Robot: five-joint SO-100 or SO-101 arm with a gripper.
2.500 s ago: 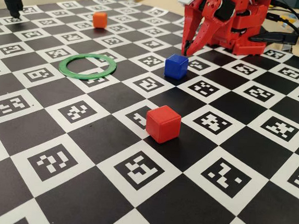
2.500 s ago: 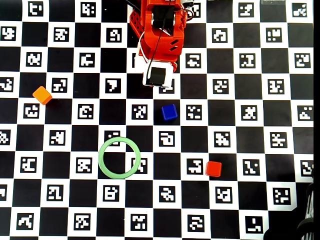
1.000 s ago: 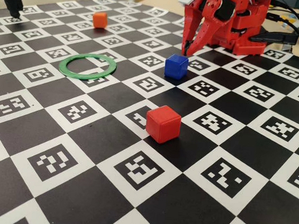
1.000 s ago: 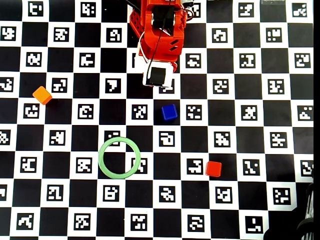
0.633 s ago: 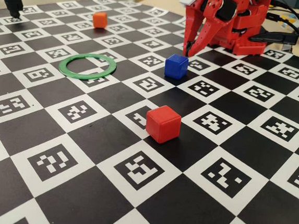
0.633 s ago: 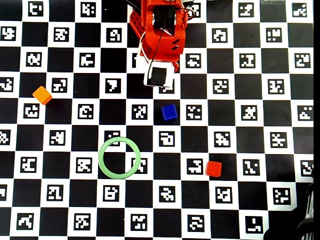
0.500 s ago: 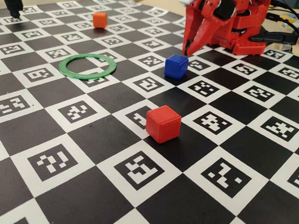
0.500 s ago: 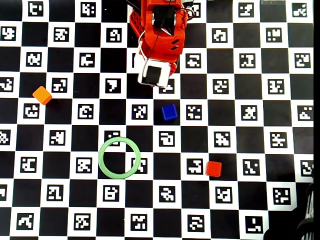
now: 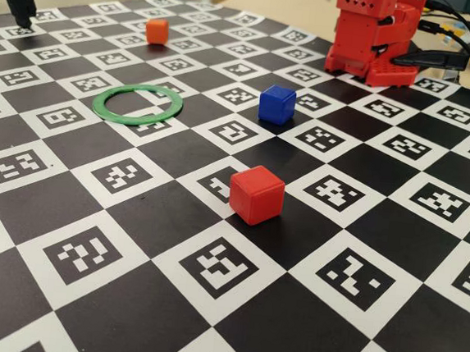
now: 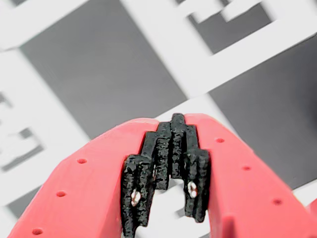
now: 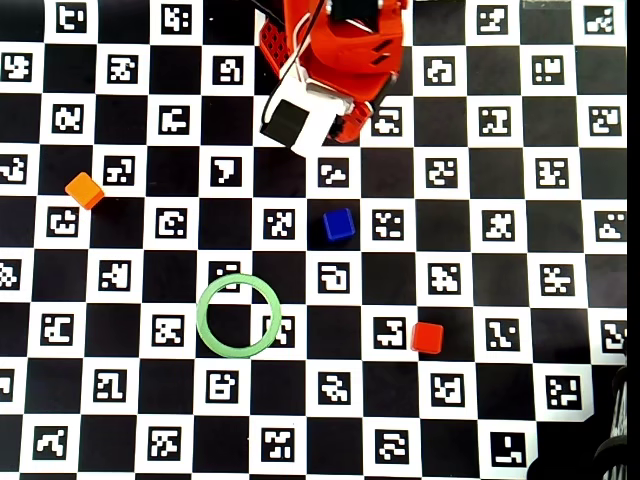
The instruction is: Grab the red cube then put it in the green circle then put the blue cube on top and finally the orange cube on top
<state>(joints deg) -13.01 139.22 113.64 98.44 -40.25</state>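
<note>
Centrally, I see the red cube (image 9: 256,194), matte with softly rounded edges, resting on the checkerboard mat (image 11: 480,400), well apart from the green circle (image 11: 238,315), which lies flat with an open centre. Blue cube (image 11: 338,224) sits between ring and arm (image 11: 335,60); orange cube (image 11: 84,190) lies at the overhead view's left. My gripper (image 10: 171,171) hangs raised, black fingertips (image 10: 163,148) meeting, holding nothing.

a checkered marker board (image 11: 560,130) carries the red cube (image 11: 427,337), blue cube (image 11: 339,224), orange cube (image 11: 84,190) and green circle (image 11: 206,300), all apart.
</note>
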